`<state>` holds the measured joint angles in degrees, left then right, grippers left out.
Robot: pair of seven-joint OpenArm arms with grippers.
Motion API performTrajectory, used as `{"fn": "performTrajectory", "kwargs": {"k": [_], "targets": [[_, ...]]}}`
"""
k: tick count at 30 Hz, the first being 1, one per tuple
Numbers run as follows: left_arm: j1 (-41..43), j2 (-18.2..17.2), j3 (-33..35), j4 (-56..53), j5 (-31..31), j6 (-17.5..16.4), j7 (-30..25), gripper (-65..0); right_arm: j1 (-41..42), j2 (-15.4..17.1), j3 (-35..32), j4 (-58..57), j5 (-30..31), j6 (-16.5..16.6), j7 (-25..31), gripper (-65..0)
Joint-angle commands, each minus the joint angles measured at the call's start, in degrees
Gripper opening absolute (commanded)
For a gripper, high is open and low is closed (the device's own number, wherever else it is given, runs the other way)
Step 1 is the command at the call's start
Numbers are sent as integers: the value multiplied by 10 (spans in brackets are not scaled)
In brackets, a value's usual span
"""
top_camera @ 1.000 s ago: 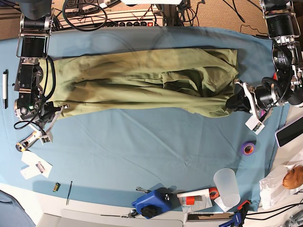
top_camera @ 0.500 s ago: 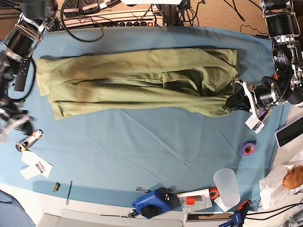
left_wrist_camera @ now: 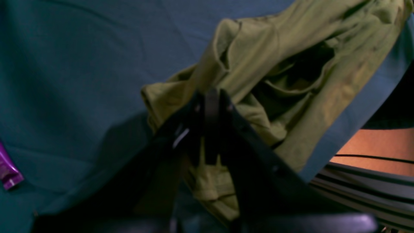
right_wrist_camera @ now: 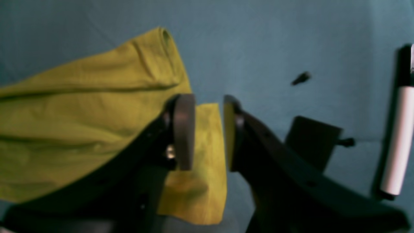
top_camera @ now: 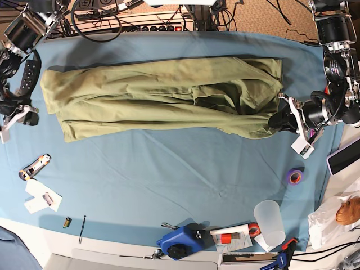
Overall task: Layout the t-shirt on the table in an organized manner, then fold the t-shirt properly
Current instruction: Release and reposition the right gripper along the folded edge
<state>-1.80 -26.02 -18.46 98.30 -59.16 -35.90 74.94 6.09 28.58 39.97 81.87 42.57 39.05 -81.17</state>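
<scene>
Clutter sat along the near edge of the bench (top_camera: 169, 169): a blue device (top_camera: 180, 242), a clear plastic cup (top_camera: 269, 224) and a purple tape roll (top_camera: 294, 176), with a box cutter (top_camera: 34, 166) and paper slips (top_camera: 40, 197) nearby. Beyond them, the green shirt (top_camera: 163, 95) lay in a long, wrinkled band across the blue-covered bench. The left tool (left_wrist_camera: 210, 106) had its fingers pressed together, pinching one end of the shirt above the bench. At the opposite end, the right tool (right_wrist_camera: 208, 132) was raised just off the cloth, its fingers spread apart and holding nothing. A white marker (right_wrist_camera: 396, 139) lay near it. Cables and a power strip (top_camera: 140, 22) lined the far edge.
</scene>
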Motion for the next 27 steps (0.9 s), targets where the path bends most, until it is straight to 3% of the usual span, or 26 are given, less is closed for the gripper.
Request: {"fn": "performTrajectory", "kwargs": {"k": [1, 6, 13, 17, 21, 27], "targets": [[-10, -8, -5, 9, -9, -2, -12, -650, 3, 17, -1, 9, 10, 2, 22, -460], [-10, -8, -5, 9, -9, -2, -15, -650, -15, -9, -5, 9, 1, 2, 146, -461], [-10, -8, -5, 9, -9, -2, -15, -650, -12, -62, -5, 9, -68, -1, 192, -461], [-10, -8, -5, 9, -9, -2, -15, -650, -3, -65, -5, 9, -106, -5, 205, -461], [-10, -8, -5, 9, -9, -2, -15, -650, -2, -69, -5, 9, -145, -42, 243, -461], [-10, -8, -5, 9, -9, -2, -15, -650, -2, -71, -9, 9, -146, -39, 244, -461]]}}
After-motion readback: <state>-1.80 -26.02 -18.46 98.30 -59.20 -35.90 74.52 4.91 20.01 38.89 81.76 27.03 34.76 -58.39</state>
